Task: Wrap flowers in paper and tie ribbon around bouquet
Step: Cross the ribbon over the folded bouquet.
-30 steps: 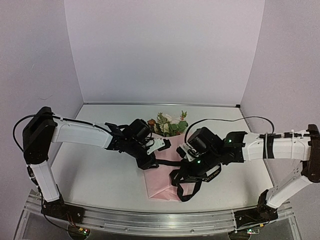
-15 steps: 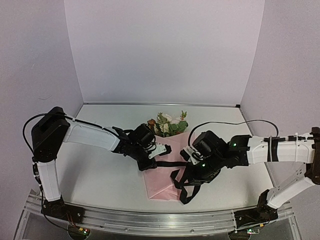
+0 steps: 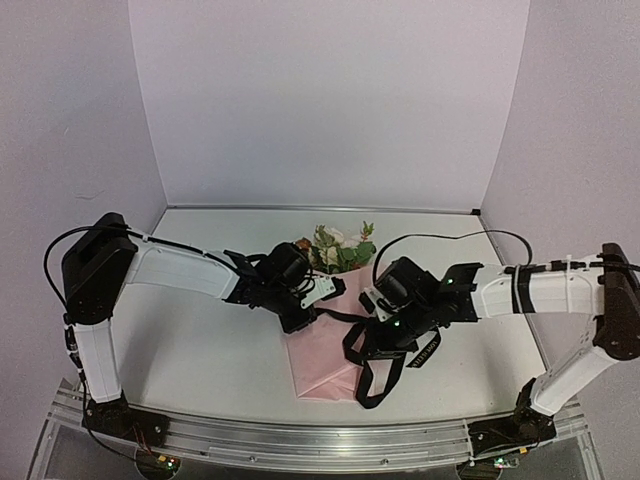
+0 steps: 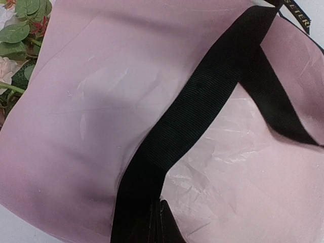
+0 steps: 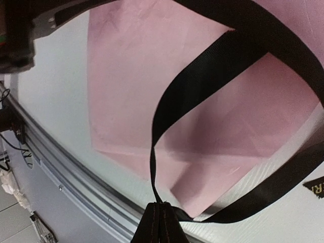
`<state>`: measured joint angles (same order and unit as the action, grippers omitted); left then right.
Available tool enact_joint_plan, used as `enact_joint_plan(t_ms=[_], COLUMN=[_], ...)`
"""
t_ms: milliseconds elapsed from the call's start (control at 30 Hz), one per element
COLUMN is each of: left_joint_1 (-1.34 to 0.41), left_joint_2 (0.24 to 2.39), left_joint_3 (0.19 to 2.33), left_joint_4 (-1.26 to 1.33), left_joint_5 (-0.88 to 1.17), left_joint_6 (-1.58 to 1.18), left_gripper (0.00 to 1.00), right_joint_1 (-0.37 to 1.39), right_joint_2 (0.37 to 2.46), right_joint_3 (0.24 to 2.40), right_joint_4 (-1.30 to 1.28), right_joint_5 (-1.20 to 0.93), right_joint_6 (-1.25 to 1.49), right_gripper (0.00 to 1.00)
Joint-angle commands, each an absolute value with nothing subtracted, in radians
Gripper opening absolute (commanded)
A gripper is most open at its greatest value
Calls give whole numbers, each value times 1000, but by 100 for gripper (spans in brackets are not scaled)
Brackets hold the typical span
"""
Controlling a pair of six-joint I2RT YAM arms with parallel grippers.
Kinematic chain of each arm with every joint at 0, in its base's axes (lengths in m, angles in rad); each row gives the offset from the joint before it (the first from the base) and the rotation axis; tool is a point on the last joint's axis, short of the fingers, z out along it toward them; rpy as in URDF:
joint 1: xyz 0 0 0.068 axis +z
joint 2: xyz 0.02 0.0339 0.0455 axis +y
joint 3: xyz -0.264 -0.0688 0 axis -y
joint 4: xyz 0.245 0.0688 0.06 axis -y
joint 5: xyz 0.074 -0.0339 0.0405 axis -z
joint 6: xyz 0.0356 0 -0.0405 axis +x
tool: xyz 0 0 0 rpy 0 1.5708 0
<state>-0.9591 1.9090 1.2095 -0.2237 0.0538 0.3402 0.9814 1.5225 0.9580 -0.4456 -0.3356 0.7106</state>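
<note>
**Two robot arms pinch a black ribbon [image 3: 346, 317] across a pink-wrapped bouquet [image 3: 322, 335] lying mid-table.**

The bouquet lies flat on the white table [image 3: 200, 350], with its flowers [image 3: 337, 250] at the far end. The pale-pink paper [image 3: 312, 368] narrows toward the near edge. The ribbon crosses the paper from left to right, then hangs in slack loops off the wrap's near right side. The left gripper [image 4: 157, 230] is clamped shut on the ribbon close above the paper's left part. The left arm [image 3: 180, 268] rises from its base at near left to a raised elbow, and its forearm slopes down and right toward the bouquet. The right gripper [image 5: 161, 223] is also closed tight on a thin edge of ribbon, over the wrap's right side. The right arm [image 3: 545, 292] reaches in from the right with its forearm nearly level and its wrist tipped down at the paper.
</note>
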Motion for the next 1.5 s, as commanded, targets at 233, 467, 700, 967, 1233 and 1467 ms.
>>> enact_joint_plan(t_ms=[233,467,700,967,1233,1467], left_joint_1=[-930,-910,-907,-907,-920,-930], left_joint_2=[1761,1788,1857,1920,1973,1983], left_joint_3=[1173,1202,1249,1308,1341,1327], left_joint_4=[-182,-223,-229,-231,-248,-242], left_joint_5=[218,255,268,256,212,162], left_joint_6=[303,311,314,331,367,386], left_gripper=[0,5,42,53,53,52], right_joint_1=[910,896,897,900,900,899], right_joint_2=[1738,1822,1752,1647,1591,1569], right_joint_3=[1166,1248,1166,1074,1018,978], right_joint_4=[-435,-446,-466,-476,-450,-407], right_joint_5=[-134,-177,-157,-140,-118,-103], right_joint_6=[790,829,826,820,838,859], right_gripper=[0,0,0,0,0,0])
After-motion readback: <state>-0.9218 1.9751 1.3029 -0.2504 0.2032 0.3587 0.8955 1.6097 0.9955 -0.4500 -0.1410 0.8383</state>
